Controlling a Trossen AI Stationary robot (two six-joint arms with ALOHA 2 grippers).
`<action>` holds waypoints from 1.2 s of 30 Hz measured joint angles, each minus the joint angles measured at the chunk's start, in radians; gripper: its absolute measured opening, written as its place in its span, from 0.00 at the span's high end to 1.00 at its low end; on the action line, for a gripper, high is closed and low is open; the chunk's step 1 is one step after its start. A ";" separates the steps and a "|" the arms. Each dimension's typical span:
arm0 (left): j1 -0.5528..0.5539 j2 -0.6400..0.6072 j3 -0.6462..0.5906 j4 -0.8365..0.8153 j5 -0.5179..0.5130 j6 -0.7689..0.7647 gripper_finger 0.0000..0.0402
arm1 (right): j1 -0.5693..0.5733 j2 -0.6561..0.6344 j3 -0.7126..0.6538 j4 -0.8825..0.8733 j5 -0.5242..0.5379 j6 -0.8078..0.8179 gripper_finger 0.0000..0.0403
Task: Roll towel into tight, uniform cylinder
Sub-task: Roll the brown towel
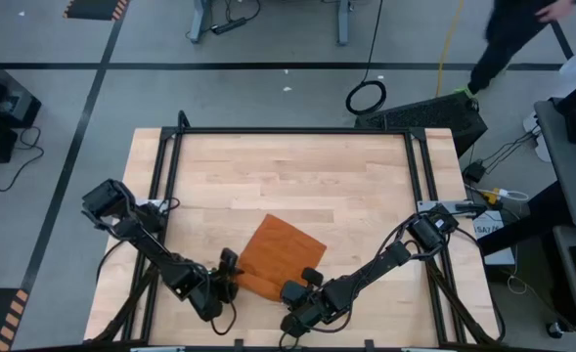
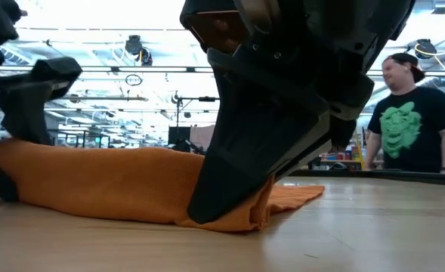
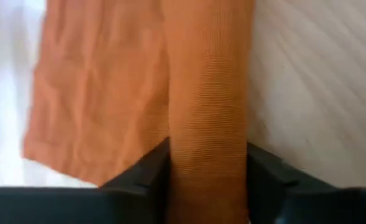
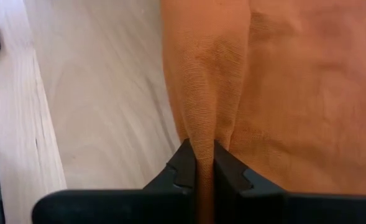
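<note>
The right gripper [image 4: 204, 163] is pinched tight on a thin fold at the towel's [image 1: 280, 251] near edge. The left gripper [image 3: 207, 171] stands about half open, its fingers [image 3: 146, 171] pressing both sides of the thick rolled edge. Beyond both grippers, the remaining orange cloth lies flat across the wooden bench [image 1: 297, 181].

A wooden tabletop [image 1: 297, 181] is filling the centre of the high view, ringed by a black metal frame [image 1: 292, 130]. A coiled black cable [image 1: 366, 96] is lying on the grey floor at upper centre. At the right of the low view, a person in a black T-shirt with a green print [image 2: 411, 121] is standing behind the table.
</note>
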 joint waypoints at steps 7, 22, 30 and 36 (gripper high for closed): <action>0.073 -0.038 0.001 0.000 0.233 -0.098 0.95 | 0.020 -0.016 -0.003 -0.011 0.004 -0.156 0.87; 0.358 -0.089 0.000 0.050 0.790 -0.287 0.96 | 0.183 -0.063 -0.003 0.092 0.398 -0.379 0.45; 0.419 -0.082 -0.001 0.040 0.842 -0.298 0.96 | 0.174 0.005 -0.003 0.097 0.532 -0.325 0.48; 0.418 -0.077 -0.001 0.040 0.842 -0.318 0.95 | 0.149 0.025 -0.003 0.003 0.523 -0.240 0.47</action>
